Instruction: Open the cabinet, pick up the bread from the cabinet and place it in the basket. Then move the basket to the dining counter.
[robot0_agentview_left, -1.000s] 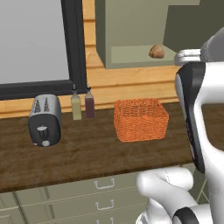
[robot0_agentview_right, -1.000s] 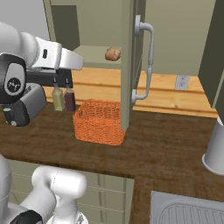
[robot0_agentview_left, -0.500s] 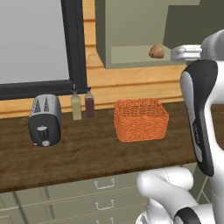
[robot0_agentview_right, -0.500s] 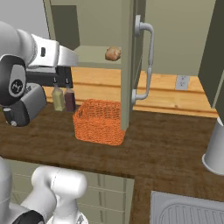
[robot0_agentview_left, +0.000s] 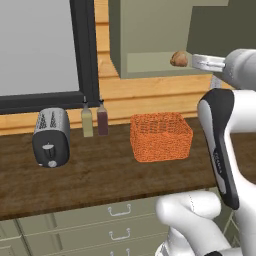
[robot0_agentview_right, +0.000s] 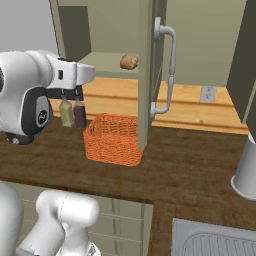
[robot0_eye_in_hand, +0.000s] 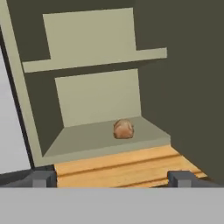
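with the fingers (robot0_eye_in_hand: 43, 178) spread wide and empty, you face the bread (robot0_eye_in_hand: 123, 129) on the open cabinet's (robot0_eye_in_hand: 105, 140) bottom shelf; it looks light and soft, so pinch gently across its rounded middle.

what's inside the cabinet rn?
The cabinet stands open. The bread sits on its bottom shelf, nothing else there. The upper shelf looks bare; its top surface is partly hidden from below.
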